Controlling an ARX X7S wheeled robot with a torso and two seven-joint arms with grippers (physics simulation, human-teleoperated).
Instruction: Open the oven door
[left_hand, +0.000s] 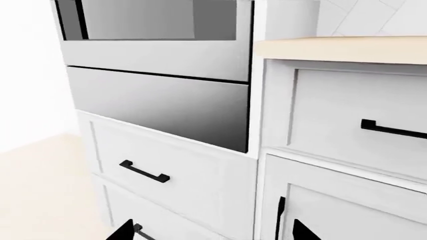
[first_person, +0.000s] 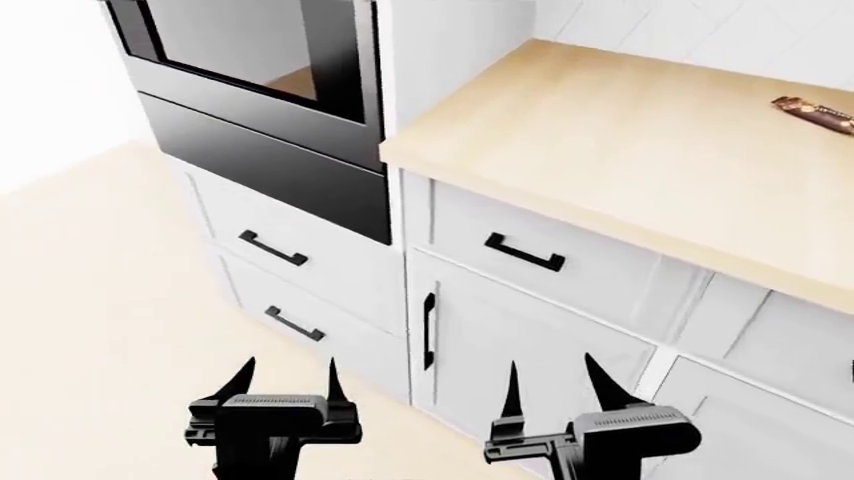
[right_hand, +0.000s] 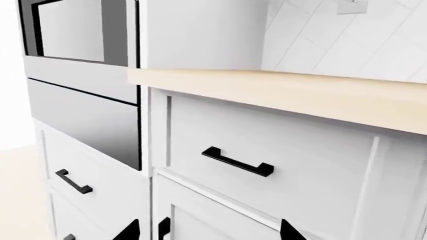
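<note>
The oven door (first_person: 254, 45) is glossy black with a glass window and sits shut in the tall unit at the upper left. Only its lower part shows, and its handle is out of view. It also appears in the left wrist view as the oven door (left_hand: 153, 22) and in the right wrist view as the oven door (right_hand: 73, 32). My left gripper (first_person: 287, 372) hangs low in front of the white drawers, open and empty, well below the door. My right gripper (first_person: 550, 365) is open beside it, facing the cabinet door. The left gripper (left_hand: 212, 229) and the right gripper (right_hand: 209, 229) show their bodies and spread fingers in the head view.
A plain black drawer panel (first_person: 267, 165) sits under the oven door. White drawers with black handles (first_person: 272, 248) stand below and to the right. A wooden countertop (first_person: 627, 150) juts out at right with a brown object (first_person: 811, 112) on it. Beige floor (first_person: 94, 300) lies at left.
</note>
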